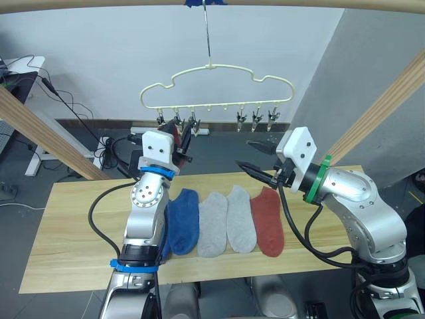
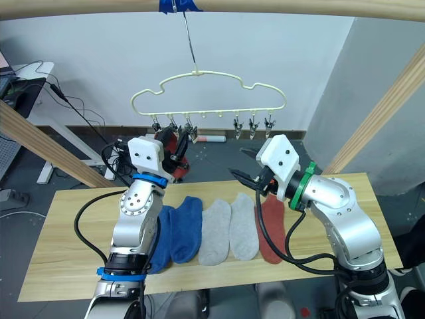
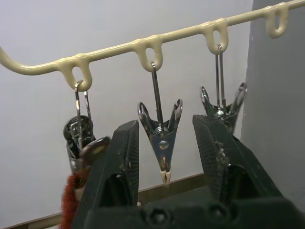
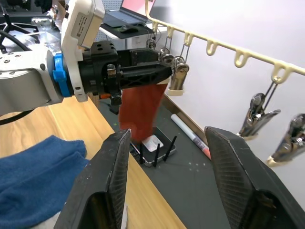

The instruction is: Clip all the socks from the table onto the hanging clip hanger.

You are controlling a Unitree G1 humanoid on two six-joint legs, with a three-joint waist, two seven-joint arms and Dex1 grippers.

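Note:
The pale yellow clip hanger [image 1: 219, 66] hangs from a hook above the far edge of the table [image 1: 73, 226]. One rust red sock [image 4: 140, 107] hangs from a clip at its left end. My left gripper [image 1: 186, 136] is raised to the clips, open, with its fingers on either side of the second clip [image 3: 162, 143], the hanging sock [image 3: 71, 200] just beside it. On the table lie two blue socks [image 2: 188, 229], two light grey socks [image 1: 212, 226] and another rust red sock [image 1: 267, 221] in a row. My right gripper [image 1: 246, 154] hovers open above the red one, holding nothing.
Thick wooden poles [image 1: 46, 133] slant up on both sides, with a beam across the top. Behind the table the dark floor holds cables, a long white tube and a small box. A desk stands at the far left.

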